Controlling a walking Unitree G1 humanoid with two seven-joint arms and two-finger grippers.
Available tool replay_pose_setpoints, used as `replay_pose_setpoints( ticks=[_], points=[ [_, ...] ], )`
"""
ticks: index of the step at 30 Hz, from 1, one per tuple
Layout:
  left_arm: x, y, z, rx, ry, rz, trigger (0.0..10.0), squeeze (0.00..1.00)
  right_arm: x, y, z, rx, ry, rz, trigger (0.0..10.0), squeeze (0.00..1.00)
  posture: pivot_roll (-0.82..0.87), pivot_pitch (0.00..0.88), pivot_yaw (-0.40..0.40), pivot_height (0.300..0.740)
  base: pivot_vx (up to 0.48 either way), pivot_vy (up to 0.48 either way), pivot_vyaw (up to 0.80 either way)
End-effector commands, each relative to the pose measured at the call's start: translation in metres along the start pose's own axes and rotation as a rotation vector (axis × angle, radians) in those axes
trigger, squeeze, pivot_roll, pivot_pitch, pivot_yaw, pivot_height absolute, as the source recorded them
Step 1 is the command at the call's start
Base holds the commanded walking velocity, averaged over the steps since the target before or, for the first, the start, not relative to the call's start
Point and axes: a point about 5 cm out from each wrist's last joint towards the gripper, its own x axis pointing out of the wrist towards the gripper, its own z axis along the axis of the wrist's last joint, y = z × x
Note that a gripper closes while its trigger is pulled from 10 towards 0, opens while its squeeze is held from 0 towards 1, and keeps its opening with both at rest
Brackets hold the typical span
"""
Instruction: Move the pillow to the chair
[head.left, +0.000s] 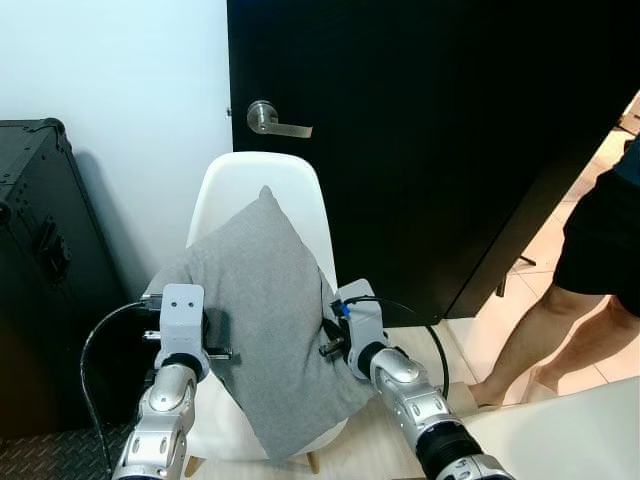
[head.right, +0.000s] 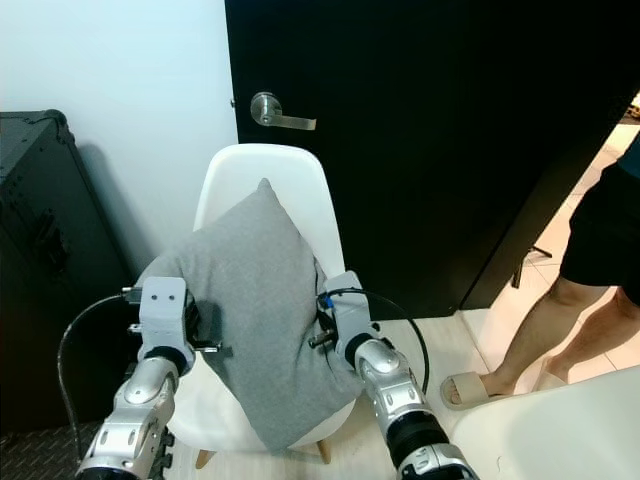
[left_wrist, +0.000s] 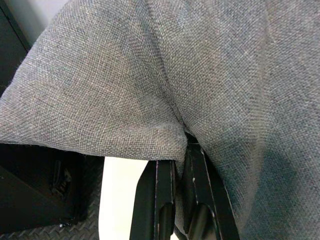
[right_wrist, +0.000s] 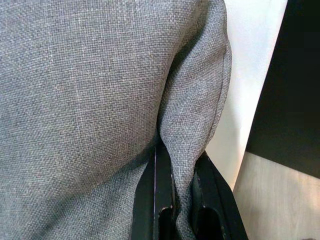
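Note:
A grey fabric pillow (head.left: 268, 310) leans tilted on the white shell chair (head.left: 250, 175), one corner up against the backrest. My left gripper (head.left: 222, 340) is shut on the pillow's left edge; its black fingers (left_wrist: 162, 195) pinch a fold of cloth. At the pillow's right edge my right gripper (head.left: 328, 325) is likewise shut, with cloth bunched between its fingers (right_wrist: 162, 200). The fingertips are buried in the fabric.
A black door (head.left: 430, 120) with a silver lever handle (head.left: 275, 120) stands behind the chair. A black case (head.left: 40, 270) sits at the left. A person's legs (head.left: 560, 330) in sandals stand at the right. A pale surface (head.left: 570, 430) fills the lower right corner.

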Motion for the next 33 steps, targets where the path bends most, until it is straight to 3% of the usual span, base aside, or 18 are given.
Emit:
replay_pose_setpoints(
  ticks=[1,15,33],
  points=[
    [0.0022,-0.0135,0.0023,0.018,-0.010,-0.070,10.0,0.00,0.0053,0.0090,0.0159,0.000,-0.088,0.052,10.0,0.00,0.10,0.000,-0.101,0.705,0.000,0.000,0.00],
    [0.0081,-0.0079,0.0080,0.030,-0.023,-0.058,10.0,0.00,0.0082,0.0073,0.0151,-0.008,-0.050,0.037,10.0,0.00,0.10,0.000,-0.109,0.685,0.000,0.000,0.00],
    [0.0046,-0.0106,0.0048,0.022,-0.016,-0.061,10.0,0.00,0.0074,0.0118,0.0115,0.022,-0.046,0.065,10.0,0.00,0.11,0.000,-0.112,0.675,0.000,0.000,0.00]
  ],
)
